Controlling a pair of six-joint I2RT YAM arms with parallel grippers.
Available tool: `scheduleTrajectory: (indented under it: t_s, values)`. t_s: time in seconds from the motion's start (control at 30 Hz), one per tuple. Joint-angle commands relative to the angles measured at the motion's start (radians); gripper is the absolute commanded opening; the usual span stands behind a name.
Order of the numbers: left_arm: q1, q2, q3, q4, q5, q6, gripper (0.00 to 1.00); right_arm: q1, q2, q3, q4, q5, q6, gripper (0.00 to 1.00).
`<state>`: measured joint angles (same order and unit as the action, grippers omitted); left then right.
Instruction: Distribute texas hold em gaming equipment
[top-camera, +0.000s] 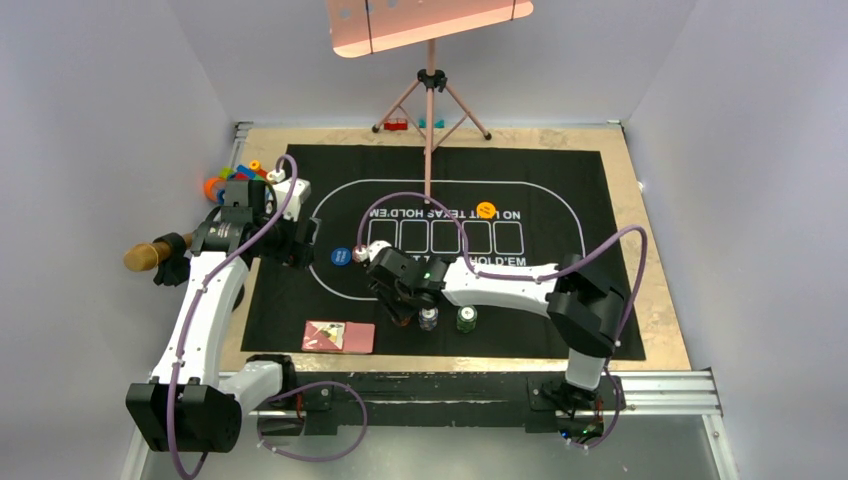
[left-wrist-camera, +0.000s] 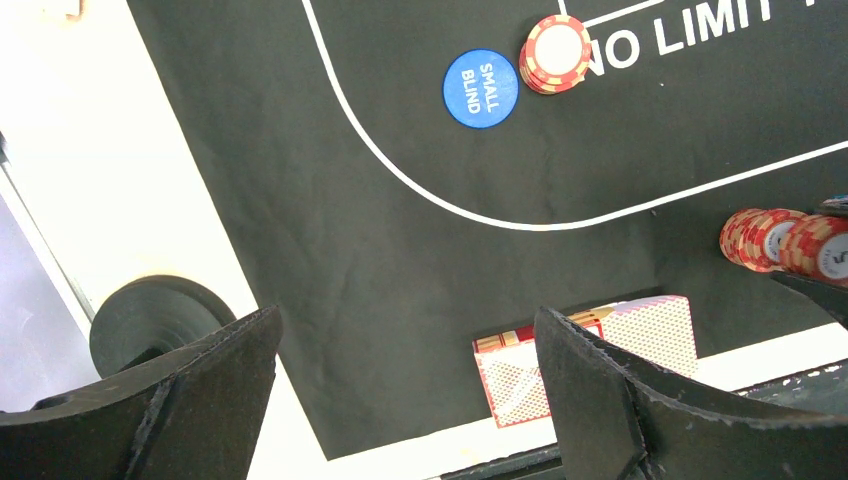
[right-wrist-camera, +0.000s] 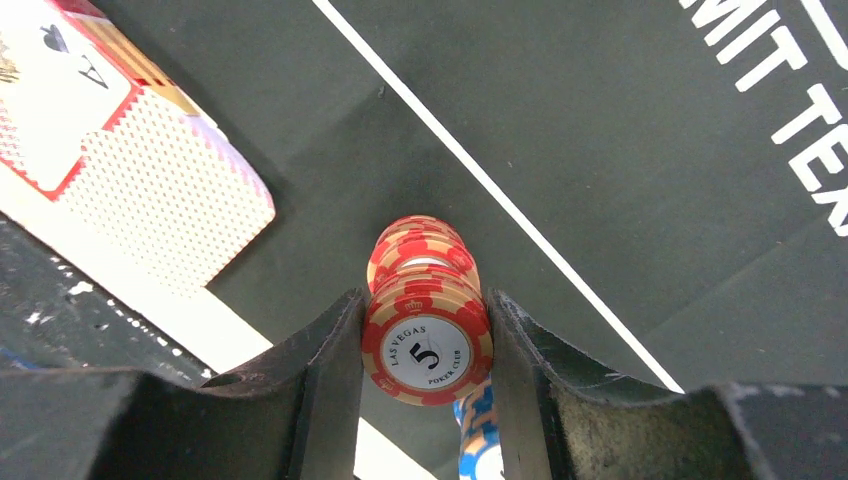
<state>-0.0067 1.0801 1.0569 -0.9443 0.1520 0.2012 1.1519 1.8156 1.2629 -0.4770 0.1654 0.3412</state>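
My right gripper (right-wrist-camera: 425, 345) is shut on the top of a red striped poker chip stack (right-wrist-camera: 427, 330), with a finger pressed against each side. The stack stands on the black mat near its front edge, under the right gripper (top-camera: 400, 310). A blue-and-white chip (right-wrist-camera: 480, 435) shows just below. Pink-backed playing cards (top-camera: 338, 336) lie at the mat's front left. A blue small-blind button (left-wrist-camera: 481, 88) sits beside another red chip stack (left-wrist-camera: 555, 54). My left gripper (left-wrist-camera: 405, 390) hangs open over the mat's left part with nothing between its fingers.
A grey chip stack (top-camera: 429, 319) and a green one (top-camera: 467, 319) stand right of the right gripper. An orange button (top-camera: 486, 210) lies at the far side of the mat. Colourful toy blocks (top-camera: 235, 175) sit at the far left; a tripod (top-camera: 431, 110) stands behind.
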Motion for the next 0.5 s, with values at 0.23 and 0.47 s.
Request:
scheduleTrajectory:
  t_s: [0.23, 0.47]
  values:
    - [0.007, -0.018, 0.037, 0.004, -0.004, 0.011, 1.00, -0.133, -0.139, 0.136, -0.079, 0.085, -0.019, 0.19]
    - [0.007, -0.016, 0.037, 0.002, -0.004, 0.012, 1.00, -0.439, -0.146, 0.131, -0.082, 0.101, 0.049, 0.14]
